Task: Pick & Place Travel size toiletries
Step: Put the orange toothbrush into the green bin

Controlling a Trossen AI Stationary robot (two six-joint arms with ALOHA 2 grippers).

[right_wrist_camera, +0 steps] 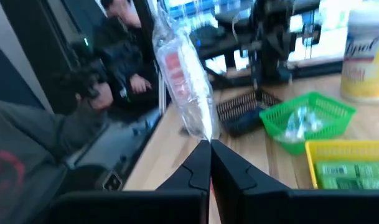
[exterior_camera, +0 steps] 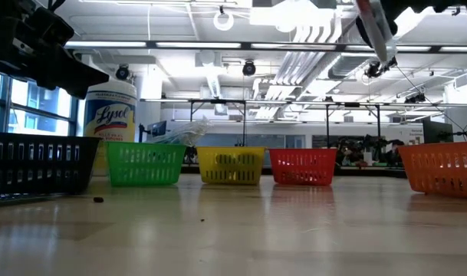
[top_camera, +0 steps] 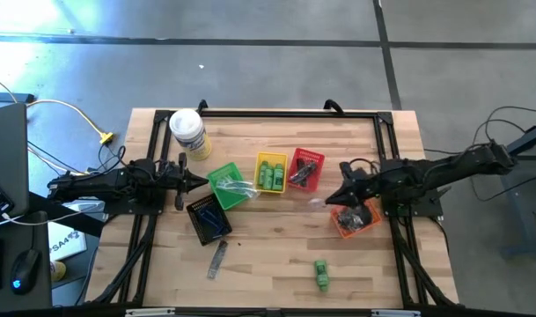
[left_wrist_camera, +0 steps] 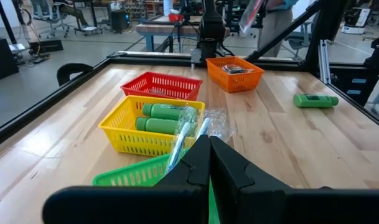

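Note:
My right gripper (top_camera: 334, 195) is up in the air between the red basket (top_camera: 305, 169) and the orange basket (top_camera: 354, 218), shut on a clear plastic packet (right_wrist_camera: 184, 81) with something pink inside. My left gripper (top_camera: 202, 182) waits shut and level at the table's left, beside the green basket (top_camera: 228, 187) that holds clear packets. Green bottles lie in the yellow basket (top_camera: 270, 173). One green bottle (top_camera: 321, 273) lies on its side on the table near the front edge. A grey comb (top_camera: 216, 259) lies flat below the black basket (top_camera: 209, 218). My right gripper pinches one end of the clear packet (right_wrist_camera: 201, 134) between its two fingertips (right_wrist_camera: 221, 163). The fingers come about level from the table's right. The rest of the packet sticks out beyond the fingertips, lifted clear of the table and the baskets.
A white canister with a yellow label (top_camera: 188, 132) stands at the far left. A black frame (top_camera: 285, 113) runs along the table's far and side edges. Bare wood (top_camera: 268, 264) lies between the comb and the loose bottle. A person (right_wrist_camera: 124, 62) is beyond the table's front edge.

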